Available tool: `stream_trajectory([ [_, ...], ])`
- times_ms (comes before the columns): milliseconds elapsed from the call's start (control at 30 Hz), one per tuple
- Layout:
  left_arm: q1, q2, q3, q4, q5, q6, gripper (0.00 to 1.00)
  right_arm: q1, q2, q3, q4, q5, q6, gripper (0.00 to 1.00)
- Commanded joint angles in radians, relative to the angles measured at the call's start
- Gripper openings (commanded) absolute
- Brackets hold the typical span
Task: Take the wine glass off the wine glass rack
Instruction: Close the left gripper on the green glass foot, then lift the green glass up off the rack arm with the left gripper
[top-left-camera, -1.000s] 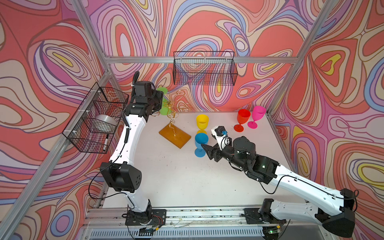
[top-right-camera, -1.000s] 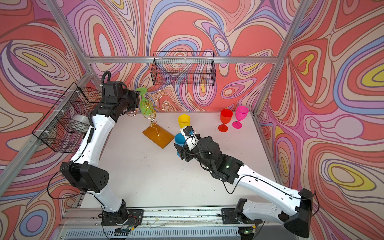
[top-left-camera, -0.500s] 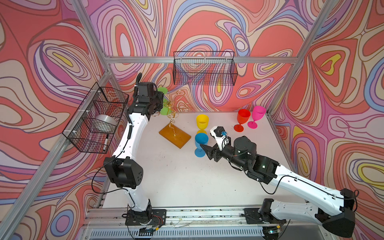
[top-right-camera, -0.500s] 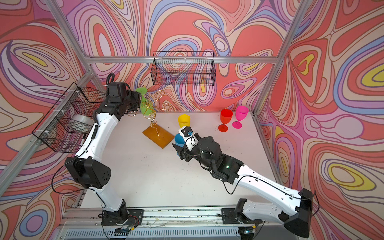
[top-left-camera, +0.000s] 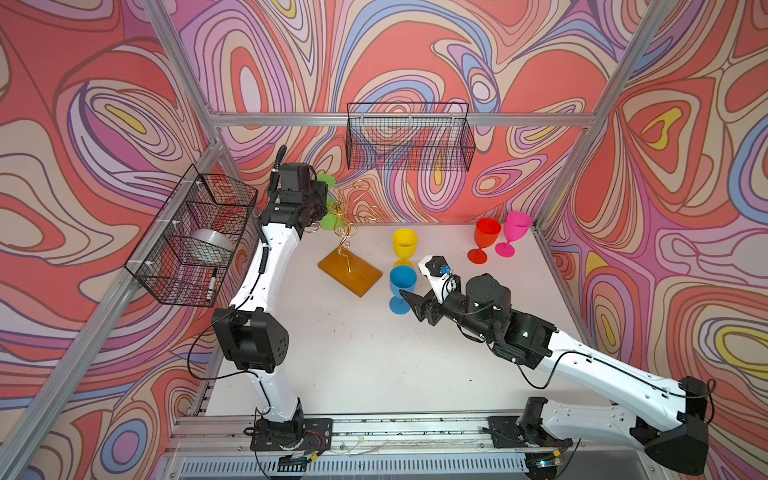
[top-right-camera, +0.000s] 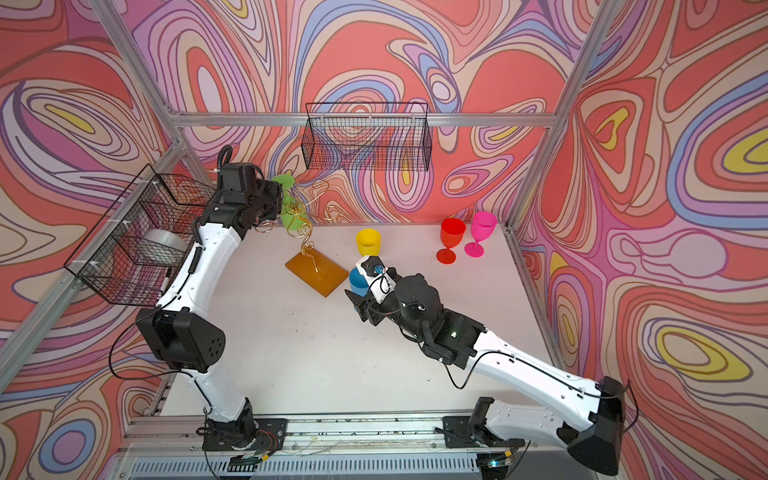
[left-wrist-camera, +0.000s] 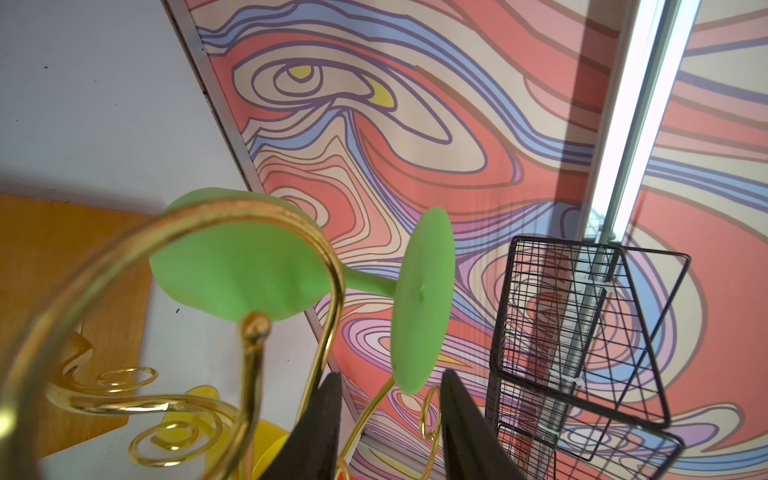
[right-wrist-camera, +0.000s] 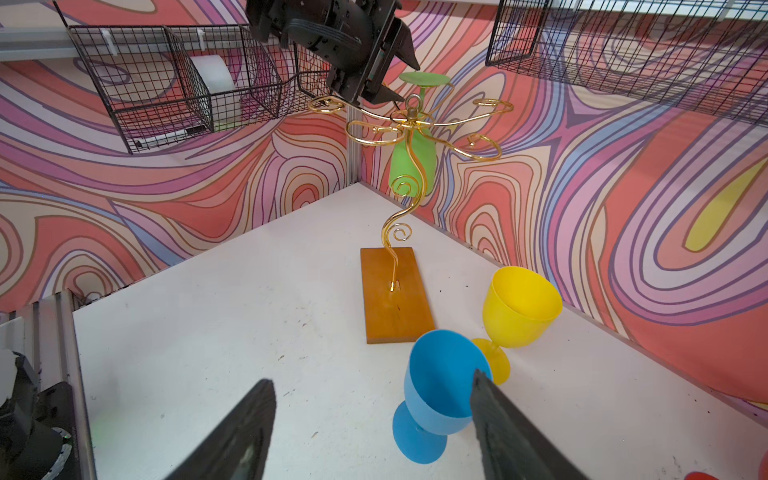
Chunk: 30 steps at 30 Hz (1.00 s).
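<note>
While the green wine glass is hanging upside down from a curled arm of the wine glass rack, the removal is not looking begun. The left gripper is hovering at the glass's foot, its fingers standing narrowly apart and gripping nothing. The right gripper is idling high over the counter, fingers wide, beside the blue glass. Closing on the glass, lifting it clear and setting it down are all remaining.
</note>
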Motion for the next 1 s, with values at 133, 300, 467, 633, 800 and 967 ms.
stream_trajectory([
  [133,0.002,0.041,0.029,0.057,-0.047,-0.029,0.4,0.007,-0.023,-0.026,0.029,-0.007,-0.011,0.78],
  [300,0.002,0.07,0.059,0.074,-0.033,-0.041,0.36,0.008,-0.02,-0.026,0.029,-0.008,-0.006,0.78],
  [467,0.002,0.063,0.051,0.092,-0.033,-0.052,0.25,0.008,-0.023,-0.03,0.031,-0.005,-0.002,0.78],
  [633,0.002,0.039,0.009,0.133,-0.04,-0.056,0.08,0.007,-0.023,-0.03,0.033,-0.008,0.001,0.78],
  [800,0.003,0.033,-0.01,0.158,-0.032,-0.059,0.01,0.008,-0.023,-0.035,0.032,-0.012,0.006,0.78],
  [967,0.003,0.019,-0.027,0.174,-0.037,-0.063,0.0,0.007,-0.028,-0.035,0.03,-0.012,0.006,0.78],
])
